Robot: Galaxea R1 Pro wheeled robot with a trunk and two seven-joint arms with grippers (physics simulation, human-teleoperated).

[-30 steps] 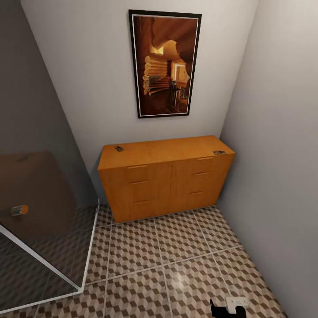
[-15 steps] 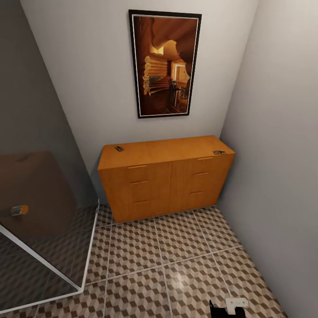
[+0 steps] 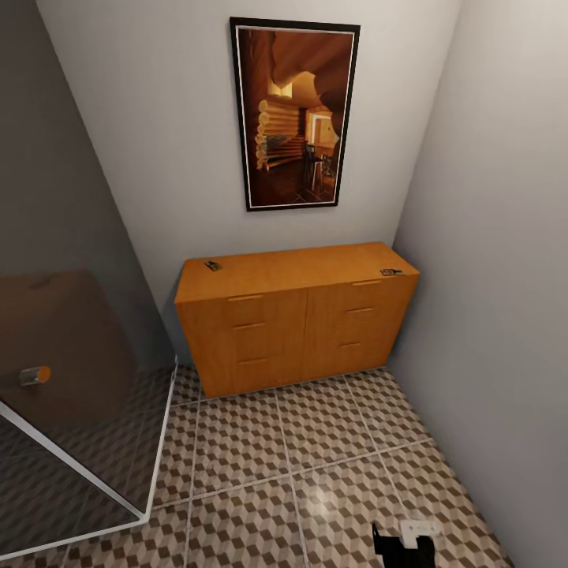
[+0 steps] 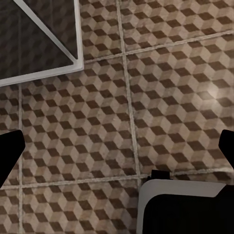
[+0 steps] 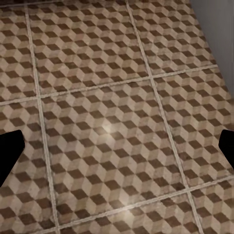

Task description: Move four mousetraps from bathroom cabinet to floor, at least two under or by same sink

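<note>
The right end effector (image 5: 117, 146) is seen with its two dark fingertips (image 5: 9, 153) spread wide at opposite edges of the wrist view, nothing held between them, above the cube-patterned bathroom floor (image 5: 112, 97). The left end effector (image 4: 117, 146) is likewise spread and empty over the same tiles, near a glass panel (image 4: 39, 34) with a white frame. Well apart from both — against the far wall — the cabinet (image 3: 296, 327) is shown with drawers closed. Two mousetraps lie on its top: one at the left rear corner (image 3: 212, 265), one at the right front corner (image 3: 390, 272). A framed picture (image 3: 294, 114) hangs above.
</note>
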